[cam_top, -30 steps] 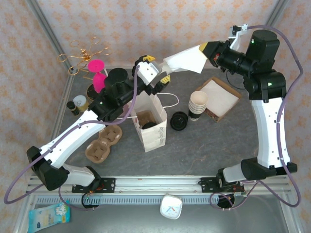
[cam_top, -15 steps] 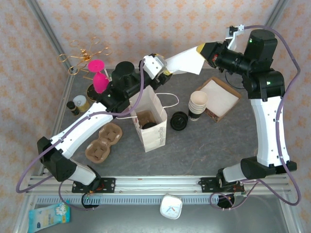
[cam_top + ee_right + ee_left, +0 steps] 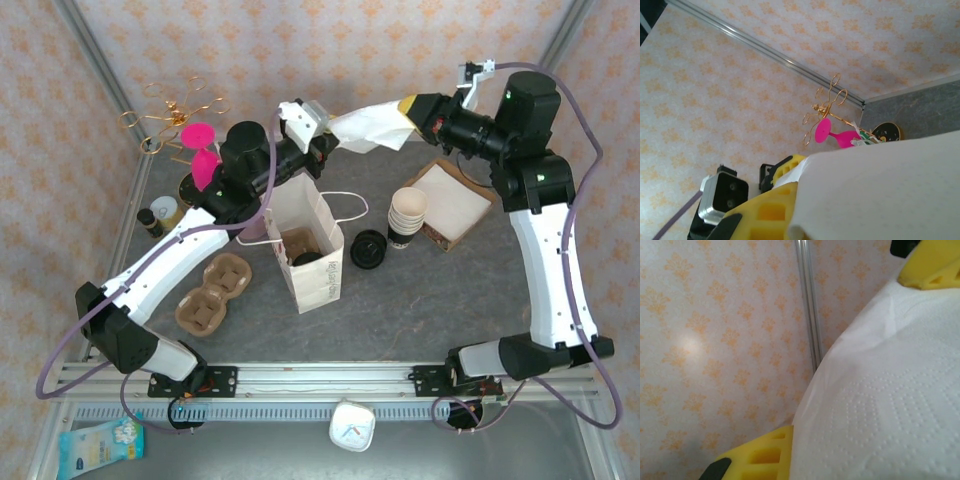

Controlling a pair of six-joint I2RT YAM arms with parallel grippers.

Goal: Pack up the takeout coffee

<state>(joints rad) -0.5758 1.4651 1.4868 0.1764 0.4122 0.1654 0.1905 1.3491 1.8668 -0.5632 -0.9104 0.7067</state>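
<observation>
White embossed napkin (image 3: pixel 365 126), one sheet, stretched in the air between both grippers; its long axis runs from one pair of jaws to the other, and it is crumpled towards the left end. Left gripper (image 3: pixel 325 141): jaws closing on the napkin's left end; in the left wrist view the yellow fingers (image 3: pixel 767 455) have the sheet (image 3: pixel 880 405) between them, and nothing else touches them. Right gripper (image 3: pixel 406 104): jaws clamped on the napkin's opposite end; in the right wrist view a yellow finger (image 3: pixel 771 210) sits against the edge of the sheet (image 3: pixel 880 190). White paper bag (image 3: pixel 322 280): stands open-mouthed on the table, below the left jaws and on their near side, not touching either gripper. Takeout coffee (image 3: pixel 306 257): a dark rounded item low inside the bag, well apart from both pairs of jaws; its top faces up towards the bag mouth, so its long axis appears upright, but the bag walls hide its sides and the tilt cannot be told for sure. Stack of white-rimmed cups (image 3: pixel 407 214): upright, below the gap between the two pairs of jaws and nearer the right pair. Loose black lid (image 3: pixel 368 248): flat on the table between the bag and the cup stack. Brown cup carrier (image 3: pixel 212 295): on the table, far below the left jaws, beside the bag.
</observation>
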